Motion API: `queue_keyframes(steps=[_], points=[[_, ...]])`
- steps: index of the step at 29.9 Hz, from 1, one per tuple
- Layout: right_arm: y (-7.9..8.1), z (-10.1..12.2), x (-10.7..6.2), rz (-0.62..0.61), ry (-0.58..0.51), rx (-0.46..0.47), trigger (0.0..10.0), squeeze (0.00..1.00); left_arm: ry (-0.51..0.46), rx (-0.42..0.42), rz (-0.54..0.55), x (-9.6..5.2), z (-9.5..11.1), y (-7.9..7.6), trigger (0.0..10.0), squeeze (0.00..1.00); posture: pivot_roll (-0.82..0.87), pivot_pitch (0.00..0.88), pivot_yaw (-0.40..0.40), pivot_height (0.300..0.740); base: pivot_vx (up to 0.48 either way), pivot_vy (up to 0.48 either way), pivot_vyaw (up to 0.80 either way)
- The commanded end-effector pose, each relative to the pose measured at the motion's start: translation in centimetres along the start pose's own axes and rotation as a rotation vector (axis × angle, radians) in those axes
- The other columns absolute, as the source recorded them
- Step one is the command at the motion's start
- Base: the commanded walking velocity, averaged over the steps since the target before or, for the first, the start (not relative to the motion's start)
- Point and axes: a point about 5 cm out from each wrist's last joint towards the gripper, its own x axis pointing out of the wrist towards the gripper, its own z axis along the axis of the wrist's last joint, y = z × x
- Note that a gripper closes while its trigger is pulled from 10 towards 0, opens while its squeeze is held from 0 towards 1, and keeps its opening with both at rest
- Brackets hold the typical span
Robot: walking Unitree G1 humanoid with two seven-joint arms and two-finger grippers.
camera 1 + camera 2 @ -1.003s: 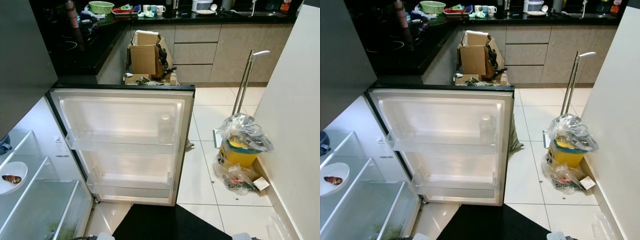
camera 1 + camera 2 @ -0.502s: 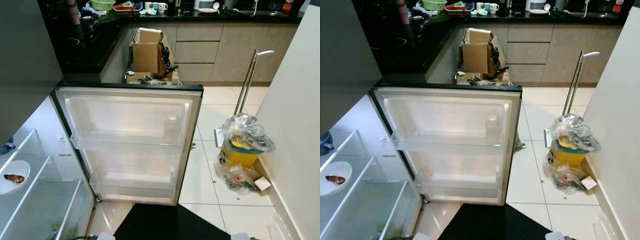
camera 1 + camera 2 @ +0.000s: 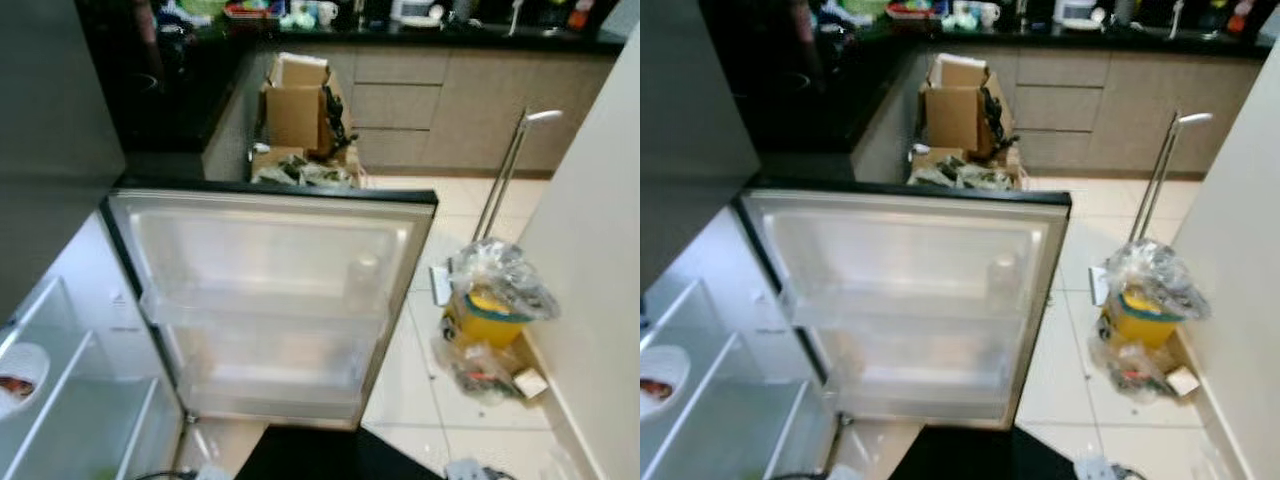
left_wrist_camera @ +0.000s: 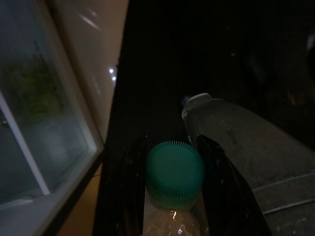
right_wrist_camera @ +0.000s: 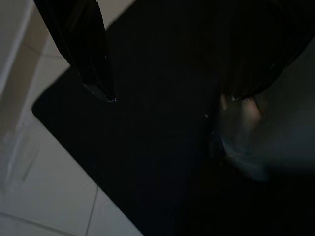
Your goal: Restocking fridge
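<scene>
Our left gripper [image 4: 172,147] pinches a clear plastic bottle with a ribbed green cap [image 4: 174,173], the open white fridge door [image 3: 265,300] beyond it, while our right gripper [image 5: 167,98] hangs spread.

A home kitchen, blurred in the head views. A black glossy countertop [image 3: 190,95] runs in an L above grey-brown drawer fronts [image 3: 400,100], with mugs and dishes crowded along its far edge [image 3: 970,12]. In the foreground a fridge door [image 3: 270,300] stands wide open, its white inner shelves bare but for one clear container, and beside it are the fridge's clear glass shelves [image 3: 70,400] with a white plate [image 3: 18,372]. Household clutter sits on the pale tiled floor [image 3: 450,200] — open brown cardboard boxes [image 3: 295,105] and a yellow bin under a clear plastic bag [image 3: 495,300] against the white wall.
</scene>
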Motion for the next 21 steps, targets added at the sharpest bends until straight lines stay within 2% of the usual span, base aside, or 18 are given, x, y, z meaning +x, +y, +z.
queue_keyframes(steps=[1, 5, 8, 12, 17, 21], points=[[-0.09, 0.11, 0.01, -0.005, -0.001, -0.003, 10.0, 0.0, 0.034, -0.001, -0.04, 0.09, -0.81, -1.11, 10.0, 0.0, -0.05, 0.019, -0.007, 0.74, 0.277, 0.0, 0.0], [-0.05, 0.11, 0.02, -0.004, -0.001, -0.005, 10.0, 0.0, 0.035, 0.0, -0.038, 0.08, -0.81, -1.07, 10.0, 0.0, -0.05, 0.019, -0.008, 0.74, 0.272, 0.0, 0.0], [-0.01, 0.13, 0.03, -0.002, -0.001, -0.004, 10.0, 0.0, 0.005, -0.044, -0.027, 0.06, -0.5, -0.79, 10.0, 0.0, -0.05, 0.017, -0.008, 0.74, 0.084, 0.0, 0.0], [-0.01, 0.17, 0.04, -0.002, -0.001, -0.005, 10.0, 0.0, 0.012, -0.016, -0.041, 0.06, -0.52, -0.85, 10.0, 0.0, -0.05, 0.015, -0.008, 0.74, 0.0, 0.0, 0.0], [-0.08, 0.17, 0.03, -0.004, -0.001, -0.007, 10.0, 0.0, 0.018, -0.009, -0.041, 0.05, -0.63, -0.88, 10.0, 0.0, -0.05, 0.016, -0.007, 0.74, 0.0, -0.468, 0.0], [-0.14, 0.18, 0.03, -0.007, -0.001, -0.004, 10.0, 0.0, 0.012, -0.031, -0.032, 0.05, -0.59, -0.84, 10.0, 0.0, -0.05, 0.019, -0.006, 0.74, 0.0, -0.154, 0.0]])
